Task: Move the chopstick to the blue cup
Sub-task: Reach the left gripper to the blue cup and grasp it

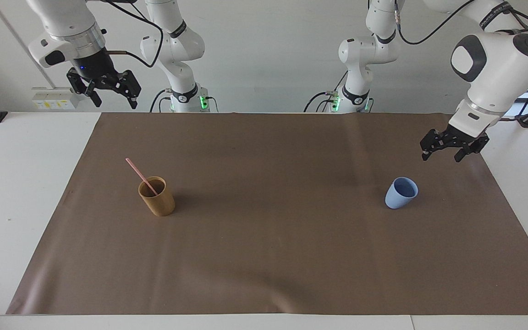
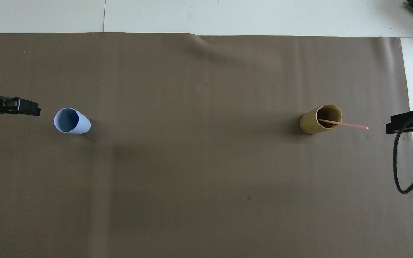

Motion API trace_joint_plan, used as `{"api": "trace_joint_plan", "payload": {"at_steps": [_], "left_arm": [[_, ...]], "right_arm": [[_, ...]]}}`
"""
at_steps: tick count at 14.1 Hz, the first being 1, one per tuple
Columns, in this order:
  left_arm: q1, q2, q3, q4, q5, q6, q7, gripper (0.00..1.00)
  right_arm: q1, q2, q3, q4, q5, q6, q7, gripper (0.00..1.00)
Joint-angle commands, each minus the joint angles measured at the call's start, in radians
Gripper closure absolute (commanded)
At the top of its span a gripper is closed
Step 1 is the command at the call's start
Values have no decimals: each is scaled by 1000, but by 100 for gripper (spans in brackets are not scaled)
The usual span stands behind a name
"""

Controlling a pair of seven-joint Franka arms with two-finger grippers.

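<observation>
I see the chopstick [image 1: 140, 176] leaning in the tan cup [image 1: 157, 197], toward the right arm's end of the mat [image 1: 264, 256]. Blue cup [image 1: 401, 193] upright, well apart, toward the left arm's end. Left gripper [image 1: 442, 155] over the mat near it, fingers apart, empty. Right gripper [image 1: 111, 98] waits, fingers apart.
</observation>
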Motion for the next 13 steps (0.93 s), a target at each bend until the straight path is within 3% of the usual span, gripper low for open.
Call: {"api": "trace_joint_plan", "payload": {"at_steps": [1, 3, 8, 13], "left_arm": [[17, 39, -9, -52, -16, 87, 30, 0], [14, 46, -9, -114, -16, 163, 30, 0], [16, 123, -9, -129, -37, 230, 36, 3], [17, 144, -9, -180, -118, 290, 36, 15]], "right_arm": [[-11, -14, 3, -15, 7, 7, -19, 0], [-11, -14, 3, -15, 7, 7, -19, 0], [-11, -14, 3, -15, 7, 7, -19, 0], [-11, -14, 3, -15, 7, 7, -19, 0]]}}
